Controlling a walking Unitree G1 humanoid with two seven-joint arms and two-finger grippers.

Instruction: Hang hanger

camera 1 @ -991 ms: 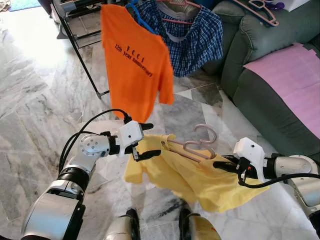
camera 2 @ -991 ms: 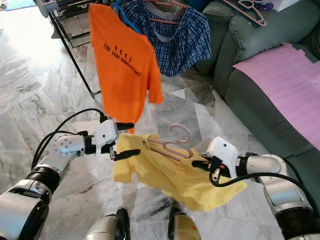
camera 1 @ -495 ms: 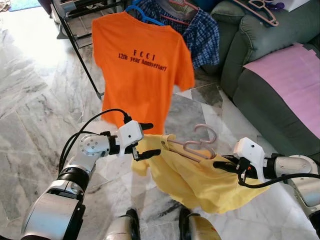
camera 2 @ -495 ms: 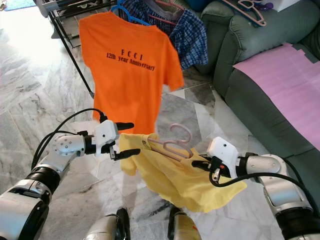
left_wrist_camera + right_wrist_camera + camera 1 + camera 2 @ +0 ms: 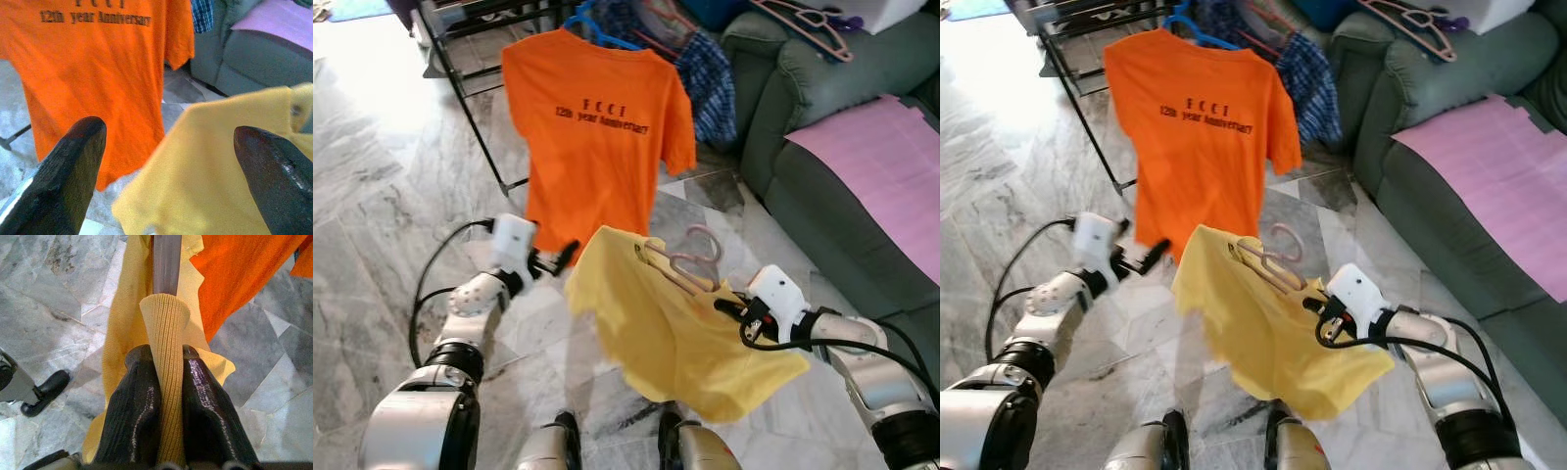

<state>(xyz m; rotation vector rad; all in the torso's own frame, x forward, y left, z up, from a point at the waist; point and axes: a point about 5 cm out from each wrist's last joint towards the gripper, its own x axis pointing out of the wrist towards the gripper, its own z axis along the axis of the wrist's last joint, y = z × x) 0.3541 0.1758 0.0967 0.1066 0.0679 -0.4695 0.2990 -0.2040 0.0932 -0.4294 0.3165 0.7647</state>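
Hanger (image 5: 690, 262), pink, is inside yellow shirt (image 5: 671, 333), hook up, held in the air in front of the robot above marble floor (image 5: 372, 215). Right claw (image 5: 732, 309) is clenched on the shirt's ribbed collar and the hanger bar; in right wrist view the two fingers (image 5: 142, 406) pinch the yellow rib between them, bar (image 5: 166, 259) goes up from there. Left claw (image 5: 558, 257) is released, fingers wide apart, just beside the shirt's left edge but not touching; in left wrist view yellow cloth shows between the two fingertips (image 5: 78, 156), w/ gap to the left one only.

White box stands by the sofa, upper right. Rack (image 5: 470, 108), black metal, stands behind, upper left. On it hangs orange shirt (image 5: 597, 137) w/ text "12th year Anniversary", on a blue hanger (image 5: 592, 22). Next to it, to the right, a blue checked shirt (image 5: 710, 78), partly hidden behind the orange one. The orange shirt hangs directly behind the yellow one, its hem near the yellow shoulder.

Green sofa (image 5: 822, 176) is on the right, w/ pink cloth (image 5: 891, 166) on the seat and more pink hangers (image 5: 803, 15) on its armrest. Sofa is near the right arm's side. Open floor lies to the left and in front of the rack. Robot's feet (image 5: 617, 441) are at bottom, under the shirt.
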